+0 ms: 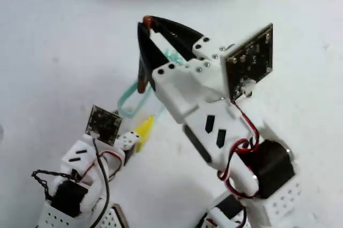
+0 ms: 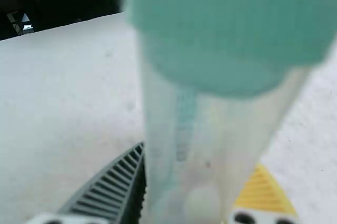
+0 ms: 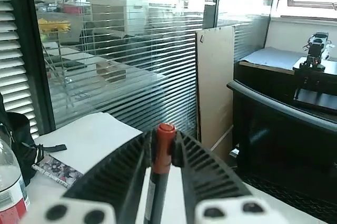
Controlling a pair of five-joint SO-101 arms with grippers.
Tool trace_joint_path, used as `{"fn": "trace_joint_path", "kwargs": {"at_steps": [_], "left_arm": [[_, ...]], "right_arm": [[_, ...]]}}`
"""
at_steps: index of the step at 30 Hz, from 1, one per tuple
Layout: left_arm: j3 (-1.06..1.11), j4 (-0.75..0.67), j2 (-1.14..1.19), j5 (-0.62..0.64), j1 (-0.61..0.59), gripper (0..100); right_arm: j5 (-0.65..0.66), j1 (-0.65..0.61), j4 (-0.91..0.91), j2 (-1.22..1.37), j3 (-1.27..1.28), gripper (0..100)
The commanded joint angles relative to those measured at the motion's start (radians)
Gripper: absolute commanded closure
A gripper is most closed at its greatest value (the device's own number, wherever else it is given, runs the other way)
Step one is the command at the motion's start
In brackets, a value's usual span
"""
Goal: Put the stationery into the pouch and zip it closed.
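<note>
Your right gripper [image 3: 161,138] has its two black ribbed jaws pressed together on a pen [image 3: 164,132]. The pen's red cap pokes up between the jaw tips at lower centre of the right wrist view. Its barrel runs down between them and is cut off by the bottom edge.

In the high view the same gripper [image 1: 146,24] points to the upper centre of the frame. The pen [image 1: 142,80] lies along it towards the middle, over the white table [image 1: 64,51].

Your left gripper [image 2: 189,184] is clamped on the pouch [image 2: 210,129]. At the bottom of the left wrist view a grey ribbed finger [image 2: 118,187] sits against one side and a yellow finger [image 2: 260,190] against the other. The pouch is so near the lens that it blurs. You can make out a teal band across the top and a clear body below, but not the zip, nor whether the mouth is open.

In the high view the pouch [image 1: 127,99] shows as a teal outline left of centre, its far part hidden under the right arm [image 1: 214,126]. Of the left gripper [image 1: 140,127] you see the yellow finger there; its partner is hidden.
</note>
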Motion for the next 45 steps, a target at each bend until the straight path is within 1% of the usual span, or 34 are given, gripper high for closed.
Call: {"fn": "trace_joint_path", "kwargs": {"at_steps": [1,6,10,15,17,19,20,21,26,36,41,45], "left_arm": [[-0.003,-0.006,-0.008,0.014,0.008,77],[-0.002,-0.006,-0.008,0.014,0.008,77],[-0.002,-0.006,-0.008,0.014,0.008,77],[-0.002,-0.006,-0.008,0.014,0.008,77],[-0.002,-0.006,-0.008,0.014,0.008,77],[-0.002,-0.005,-0.008,0.014,0.008,77],[-0.002,-0.005,-0.008,0.014,0.008,77],[-0.002,-0.005,-0.008,0.014,0.008,77],[-0.002,-0.005,-0.008,0.014,0.008,77],[0.000,-0.005,-0.008,0.014,0.008,77],[0.000,-0.003,-0.008,0.014,0.008,78],[0.000,-0.006,-0.008,0.012,0.008,81]], "right_arm": [[0.020,0.005,-0.073,-0.008,0.037,98.2],[0.021,0.035,-0.088,-0.008,0.080,98.2],[0.021,0.033,-0.081,-0.012,0.126,98.2],[0.023,-0.024,-0.030,-0.008,0.135,97.2],[0.023,-0.050,-0.012,-0.008,0.133,89.9],[0.021,-0.062,0.005,-0.008,0.130,79.5],[0.021,-0.064,0.007,-0.008,0.130,76.2],[0.021,-0.064,0.013,-0.008,0.129,75.8],[0.021,-0.064,0.019,-0.012,0.129,78.4],[0.021,-0.061,0.021,-0.018,0.130,78.6],[0.021,-0.061,0.058,-0.018,0.129,78.6],[0.021,-0.056,0.099,-0.018,0.129,78.6]]}}
